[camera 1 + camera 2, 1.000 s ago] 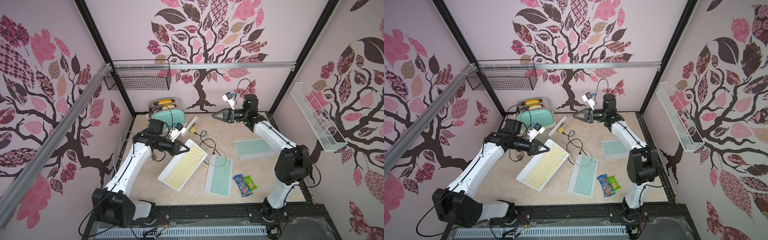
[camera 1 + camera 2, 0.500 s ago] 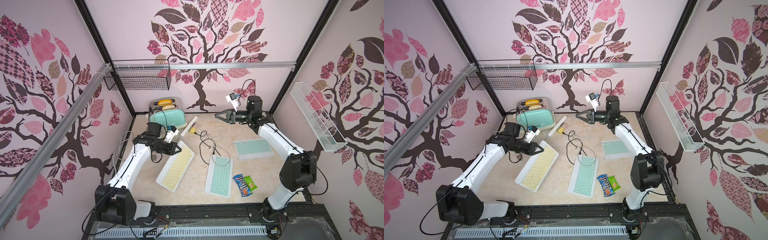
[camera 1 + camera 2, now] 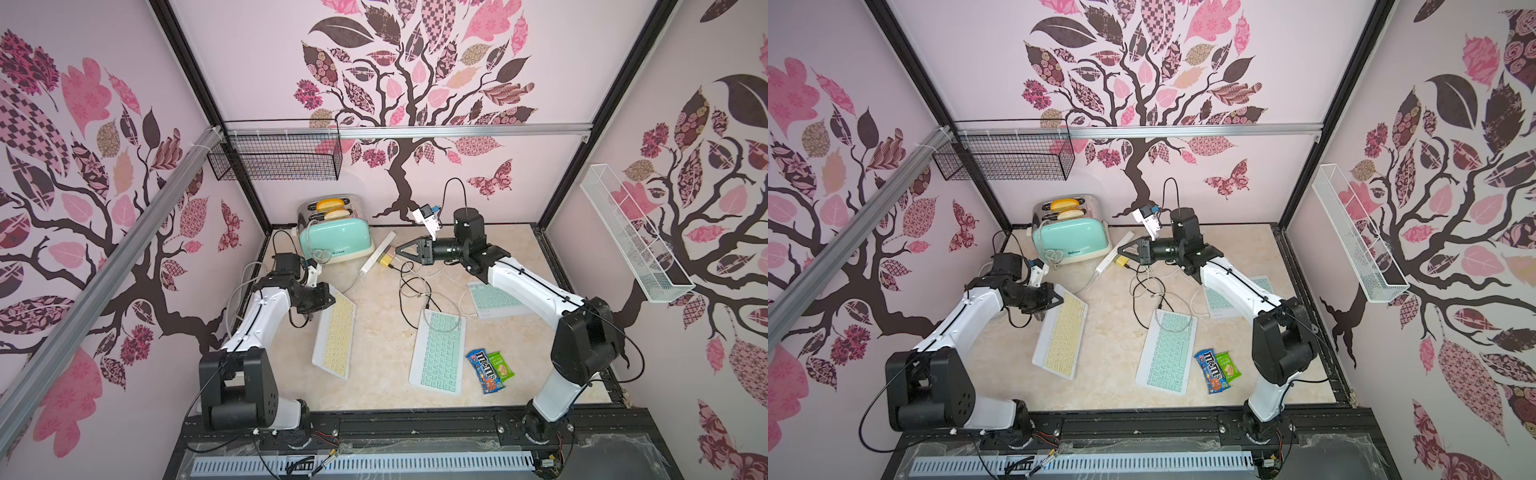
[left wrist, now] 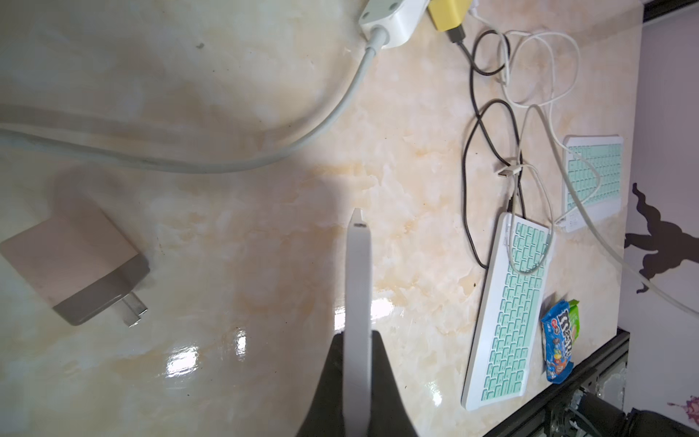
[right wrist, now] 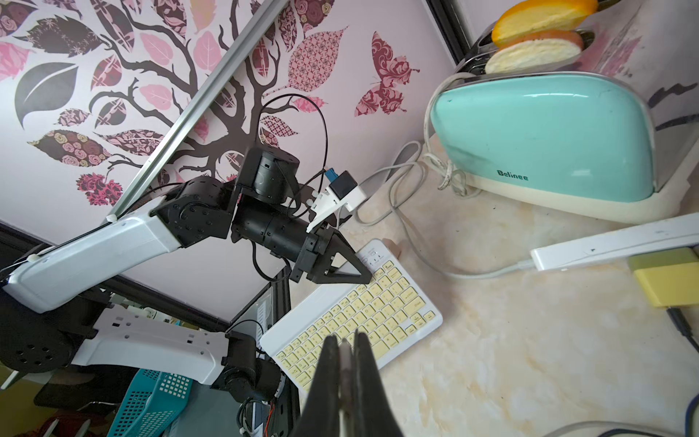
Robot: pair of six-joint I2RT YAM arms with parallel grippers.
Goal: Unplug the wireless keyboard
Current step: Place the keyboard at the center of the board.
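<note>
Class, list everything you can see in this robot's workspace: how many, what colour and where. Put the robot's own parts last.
yellow keyboard: 1, yellow keys, left side of the table
mint keyboards: 2, mint keys, one mid-table, one partly under the right arm
toaster: 1, mint, back left
bread slices: 2, one orange-yellow and one pale, in the toaster's slots
power strip: 1, white, beside the toaster
charger: 1, yellow, against the power strip
plug adapter: 1, pale, loose on the table
cables: count unclear, black and white, tangled mid-table
snack packets: 2, blue and green, front right
wire baskets: 2, black on the back rail, white on the right wall
left hand: 1, black, shut on the yellow keyboard's far end
right hand: 1, black, shut, above the charger
</note>
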